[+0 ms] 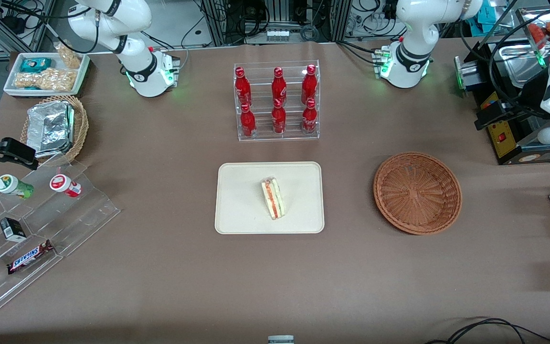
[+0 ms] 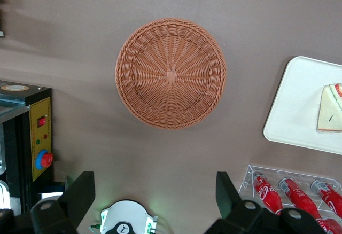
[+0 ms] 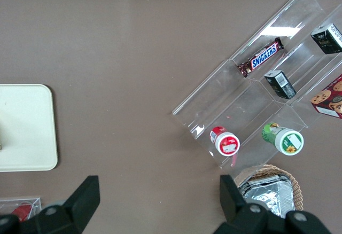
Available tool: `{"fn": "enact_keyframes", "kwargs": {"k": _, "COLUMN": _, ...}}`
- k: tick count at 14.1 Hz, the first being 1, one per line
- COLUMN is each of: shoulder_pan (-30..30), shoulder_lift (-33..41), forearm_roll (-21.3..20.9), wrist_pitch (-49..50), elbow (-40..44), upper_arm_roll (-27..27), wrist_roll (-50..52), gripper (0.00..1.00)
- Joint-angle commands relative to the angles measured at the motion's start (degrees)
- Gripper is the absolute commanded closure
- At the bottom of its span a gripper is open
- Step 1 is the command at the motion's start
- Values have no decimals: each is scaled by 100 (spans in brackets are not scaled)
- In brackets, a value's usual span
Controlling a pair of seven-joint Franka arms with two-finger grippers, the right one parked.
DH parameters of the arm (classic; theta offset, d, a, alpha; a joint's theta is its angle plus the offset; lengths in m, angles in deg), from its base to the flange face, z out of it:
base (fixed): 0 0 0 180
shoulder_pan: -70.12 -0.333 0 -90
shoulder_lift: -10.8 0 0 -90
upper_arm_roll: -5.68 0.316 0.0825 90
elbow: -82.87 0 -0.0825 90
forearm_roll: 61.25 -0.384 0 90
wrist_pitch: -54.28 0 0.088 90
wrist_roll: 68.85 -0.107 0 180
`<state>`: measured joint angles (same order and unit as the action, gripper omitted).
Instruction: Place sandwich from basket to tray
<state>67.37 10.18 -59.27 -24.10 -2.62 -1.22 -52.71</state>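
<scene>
Up high over the table sits my left gripper (image 2: 155,202), its two dark fingers (image 2: 80,194) spread wide with nothing between them — from the wrist camera I look straight down past them onto the basket (image 2: 171,73). I see the sandwich (image 1: 273,198) well away from the gripper, lying on the tray (image 1: 237,210) near its middle, toward the parked arm's end from the basket (image 1: 417,192). It's a small wedge of white bread in clear wrap, red and green filling showing along its cut face — the narrow end points toward the front camera. Only woven wicker shows in the reddish-brown basket
</scene>
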Motion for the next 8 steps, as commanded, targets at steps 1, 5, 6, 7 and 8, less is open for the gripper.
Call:
{"fn": "enact_keyframes", "kwargs": {"k": 1, "shoulder_pan": 231, "shoulder_lift": 54, "forearm_roll": 22, "wrist_pitch": -98, "elbow": -91, "upper_arm_roll": 109, "wrist_roll": -84, "gripper": 0}}
{"fn": "enact_keyframes", "kwargs": {"k": 5, "shoulder_pan": 547, "shoulder_lift": 54, "forearm_roll": -39, "wrist_pitch": -115, "elbow": -117, "upper_arm_roll": 372, "wrist_roll": -32, "gripper": 0}}
{"fn": "enact_keyframes", "kwargs": {"k": 6, "shoulder_pan": 530, "shoulder_lift": 62, "forearm_roll": -31, "wrist_pitch": -116, "elbow": -117, "upper_arm_roll": 373, "wrist_roll": -40, "gripper": 0}}
{"fn": "enact_keyframes", "kwargs": {"k": 7, "shoulder_pan": 504, "shoulder_lift": 54, "forearm_roll": -13, "wrist_pitch": -133, "elbow": -83, "upper_arm_roll": 373, "wrist_roll": -23, "gripper": 0}}
{"fn": "enact_keyframes", "kwargs": {"k": 8, "shoulder_pan": 495, "shoulder_lift": 19, "forearm_roll": 4, "wrist_pitch": -133, "elbow": -47, "upper_arm_roll": 373, "wrist_roll": -14, "gripper": 0}}
